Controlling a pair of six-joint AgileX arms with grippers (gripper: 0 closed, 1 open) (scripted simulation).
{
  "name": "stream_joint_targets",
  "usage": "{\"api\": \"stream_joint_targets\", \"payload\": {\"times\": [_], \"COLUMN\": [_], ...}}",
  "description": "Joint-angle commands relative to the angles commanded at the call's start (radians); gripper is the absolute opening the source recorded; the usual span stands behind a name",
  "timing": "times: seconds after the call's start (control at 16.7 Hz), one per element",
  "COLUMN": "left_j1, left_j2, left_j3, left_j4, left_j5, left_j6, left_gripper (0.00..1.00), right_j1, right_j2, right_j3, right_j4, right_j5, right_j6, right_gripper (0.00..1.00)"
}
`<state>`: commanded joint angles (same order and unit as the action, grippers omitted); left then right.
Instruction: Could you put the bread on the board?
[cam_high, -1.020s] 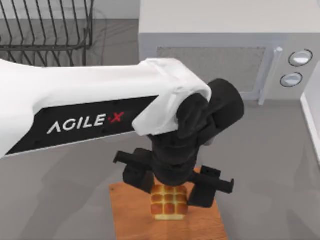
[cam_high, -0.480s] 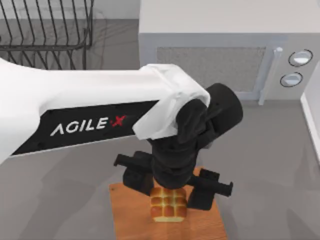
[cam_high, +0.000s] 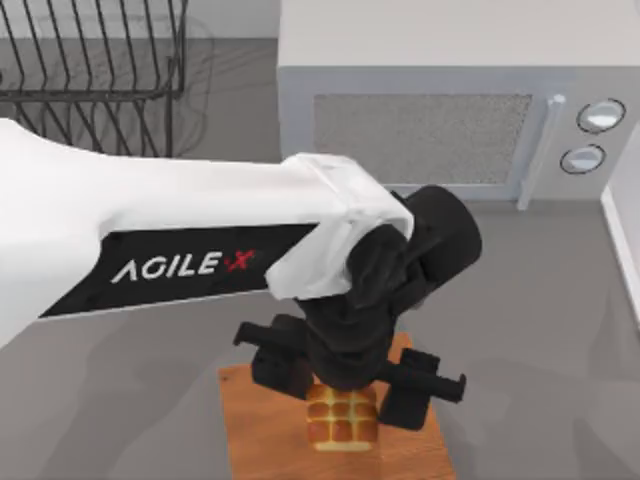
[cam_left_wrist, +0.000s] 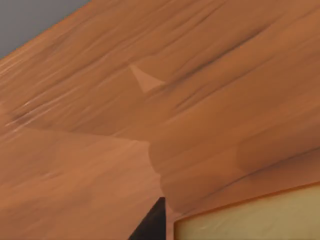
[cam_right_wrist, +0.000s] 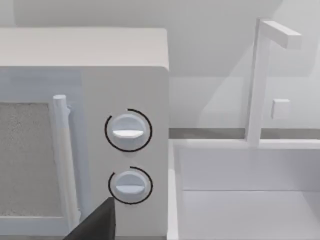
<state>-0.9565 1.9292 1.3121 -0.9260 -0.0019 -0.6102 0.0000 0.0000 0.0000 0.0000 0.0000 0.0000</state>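
- Near the front edge of the grey bench (cam_high: 130, 400), toward the middle, lies the board (cam_high: 265, 425), flat, with its orange-brown grain visible.
- Just above this board is the bread (cam_high: 342, 417), a small golden bun with a grid of squares on top; its pale underside (cam_left_wrist: 250, 220) is clear of the wood (cam_left_wrist: 150, 125) in the left wrist view.
- Over the bun hangs the left gripper (cam_high: 345, 385), reaching in from the left side on its long white arm (cam_high: 150, 240) marked AgileX.
- Its jaws stand spread, one black finger (cam_high: 283, 365) to the left of the bun and one finger (cam_high: 420, 388) to the right, both against its sides, so they hold it.
- Behind the board, at the back of the bench, stands a white microwave (cam_high: 450, 100) with two round knobs (cam_right_wrist: 128, 131) and a vertical handle (cam_high: 535, 150).
- At the back left stands a dark wire rack (cam_high: 90, 60).
- Of the right gripper (cam_right_wrist: 95, 225) I see only a dark tip, facing the microwave knobs; whether its jaws are spread or pressed together I cannot tell.
- Beside the microwave, on its right, is a white tray-like frame (cam_right_wrist: 250, 165) with an upright post.
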Motion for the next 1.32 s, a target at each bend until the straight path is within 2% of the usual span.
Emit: {"api": "stream_joint_targets", "payload": {"times": [0.54, 1.32], "left_j1": [-0.001, -0.001], "left_j2": [0.025, 0.025], "left_j3": [-0.034, -0.034], "left_j4": [0.037, 0.037], "left_j5": [-0.004, -0.004], "left_j6": [-0.003, -0.003], "left_gripper": [0.0, 0.98], "right_j1": [0.0, 0.0], "right_j2": [0.0, 0.0], "right_j3": [0.0, 0.0], "right_j4": [0.0, 0.0], "right_j5": [0.0, 0.0], "right_j6": [0.0, 0.0], "right_gripper": [1.0, 1.0]}}
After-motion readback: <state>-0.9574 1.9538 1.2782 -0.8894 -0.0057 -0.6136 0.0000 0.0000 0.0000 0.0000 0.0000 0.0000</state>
